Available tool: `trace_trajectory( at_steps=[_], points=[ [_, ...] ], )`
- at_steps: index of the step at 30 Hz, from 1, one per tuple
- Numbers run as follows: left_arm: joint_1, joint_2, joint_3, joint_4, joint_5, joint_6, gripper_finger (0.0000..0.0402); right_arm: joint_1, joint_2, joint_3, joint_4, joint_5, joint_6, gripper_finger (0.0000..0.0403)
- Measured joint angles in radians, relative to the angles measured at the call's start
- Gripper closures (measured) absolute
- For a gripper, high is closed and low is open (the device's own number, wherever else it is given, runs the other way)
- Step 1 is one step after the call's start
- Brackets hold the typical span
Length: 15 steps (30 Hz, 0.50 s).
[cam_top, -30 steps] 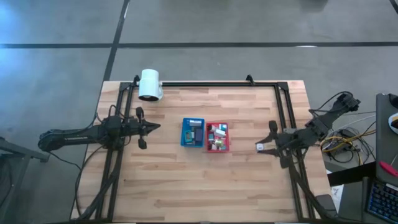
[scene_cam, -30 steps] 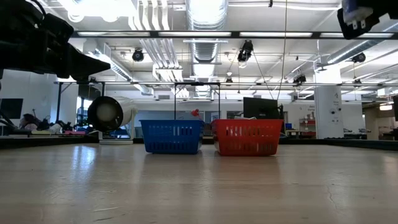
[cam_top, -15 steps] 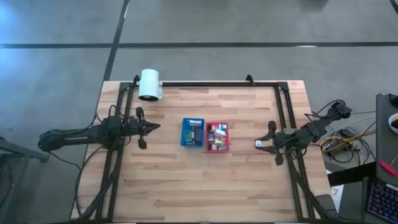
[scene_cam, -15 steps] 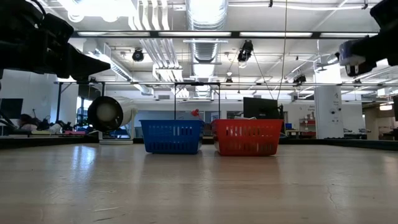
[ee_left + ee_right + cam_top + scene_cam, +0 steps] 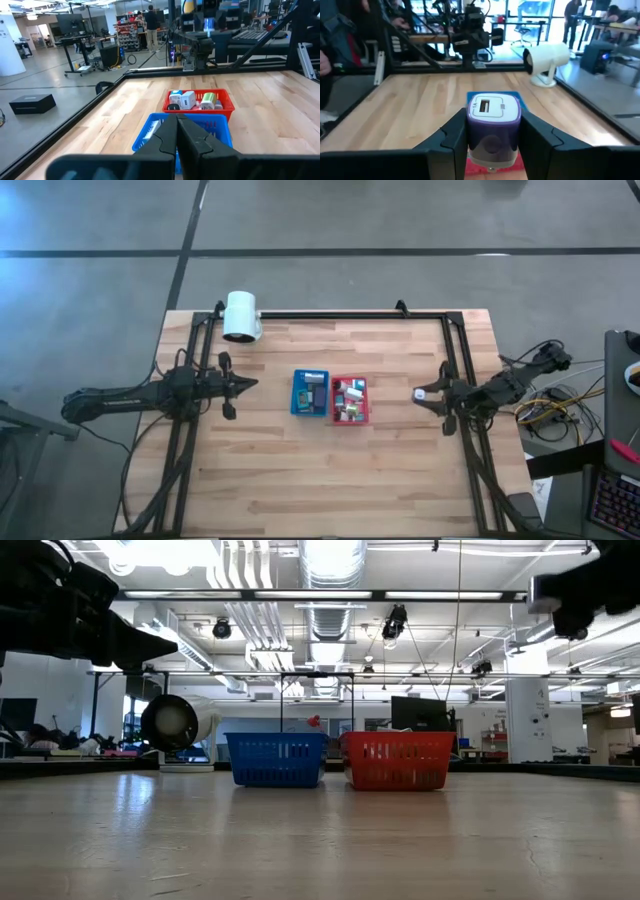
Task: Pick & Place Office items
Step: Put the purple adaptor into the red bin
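**White plug block held over the counter's right side**

Wooden planks, pale and lengthwise-grained, make up the counter, framed by a black metal rail. The right tool clamps a boxy white and purple plug block with a slot on its face, dark flat fingers pressed to both its sides, raised above the counter near the right edge. The left tool hangs near the left edge with its fingers pressed together on nothing. At the counter's middle two small mesh-walled plastic baskets touch side by side: the blue basket and the red basket, the red one piled with small blocks. A smooth white cylindrical lamp lies near the far left corner.
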Motion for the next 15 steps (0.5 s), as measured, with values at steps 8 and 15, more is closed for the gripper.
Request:
trace_trajectory(
  at_steps=[8, 15],
  points=[
    [0.0, 0.0, 0.0, 0.0, 0.0, 0.0, 0.0392, -0.09, 0.352, 0.292, -0.168, 0.0, 0.029, 0.028],
    [0.001, 0.0, 0.0, -0.001, 0.0, 0.0, 0.0392, -0.246, 0.719, 0.625, -0.447, -0.049, 0.111, 0.028]
  ],
)
